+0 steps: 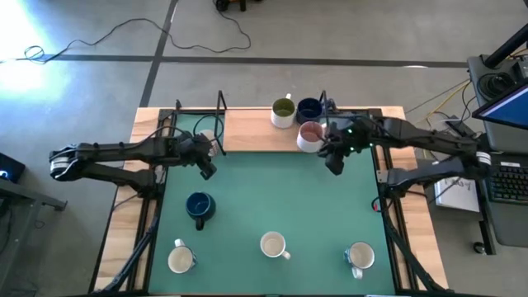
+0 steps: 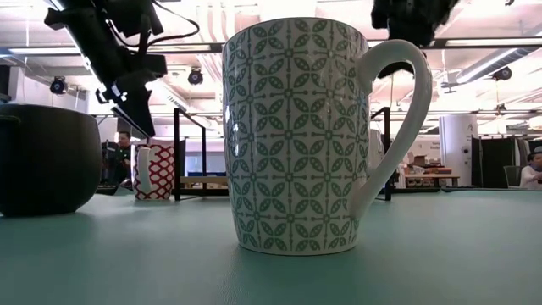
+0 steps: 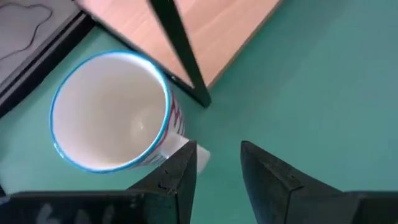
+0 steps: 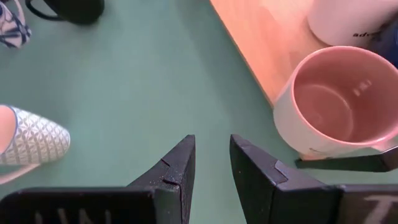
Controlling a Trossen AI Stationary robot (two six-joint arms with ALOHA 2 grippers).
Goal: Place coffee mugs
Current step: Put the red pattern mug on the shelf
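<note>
Mugs [image 1: 274,245] are stood upright (rims up) on the wooden board and across the green mat; left gripper [image 3: 217,163] and right gripper [image 4: 211,155] jaws are seen apart, empty.

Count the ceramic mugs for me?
8. Wooden board: olive-lined mug, dark blue mug, pink-lined mug. Green mat: second dark blue mug, three white mugs, blue-rimmed mug by left gripper.

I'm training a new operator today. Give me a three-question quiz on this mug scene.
1. True or false: the pink-lined mug lies on its side.
2. How many mugs stand on the wooden board?
3. The left gripper hovers beside which mug? A) blue-rimmed mug B) dark blue mug C) a yellow one

Key: 1 false, it stands upright; 2 three: green-lined mug, navy mug and pink-lined; 3 A.
</note>
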